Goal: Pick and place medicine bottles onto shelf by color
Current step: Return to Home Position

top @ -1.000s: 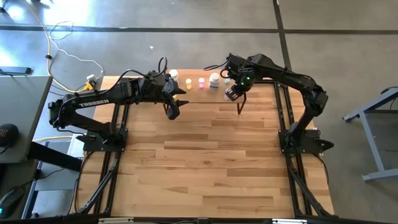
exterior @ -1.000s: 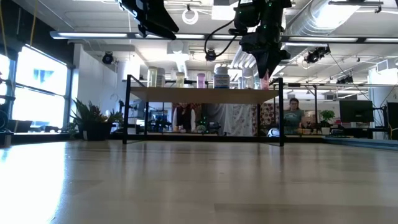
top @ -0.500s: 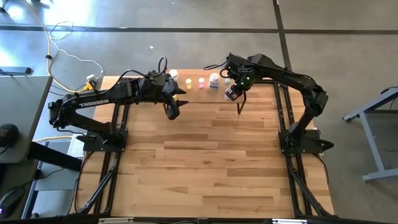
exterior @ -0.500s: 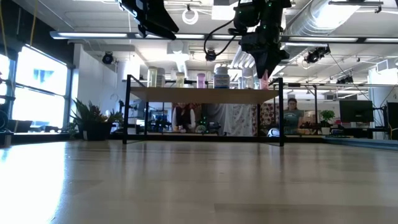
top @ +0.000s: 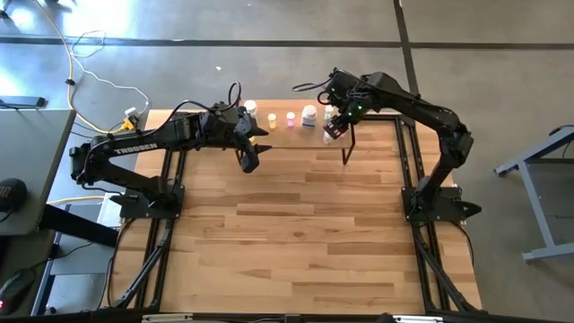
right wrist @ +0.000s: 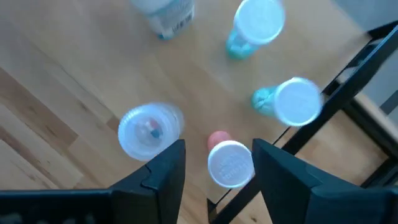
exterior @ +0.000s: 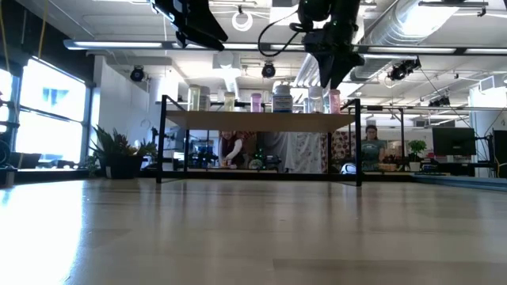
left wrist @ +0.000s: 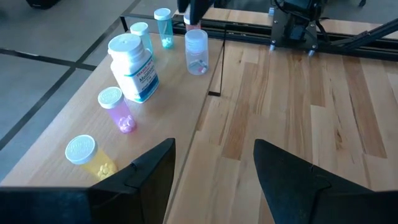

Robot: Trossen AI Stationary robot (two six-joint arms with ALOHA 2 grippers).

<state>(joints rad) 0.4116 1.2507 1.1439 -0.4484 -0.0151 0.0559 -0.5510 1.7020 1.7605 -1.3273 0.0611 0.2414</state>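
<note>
Changed: right gripper (top: pixel 333 133) sits higher than a second ago, and in the low view the pink bottle (right wrist: pixel 230 163) now shows clear under its tips.
Right fingers: released and spread, gripping nothing.
Pink bottle: upright on the shelf (exterior: pixel 238 120) at its right end, straight beneath the gap between the right fingers, long axis pointing up at them.
Neighbours: clear bottle (right wrist: pixel 149 129) just beside one finger, teal bottle (right wrist: pixel 292 102) near the other.
Retreat: probably straight up along the bottle's axis.
Left gripper (left wrist: pixel 211 177): spread and empty, in front of the shelf, well apart from the pink bottle.
</note>
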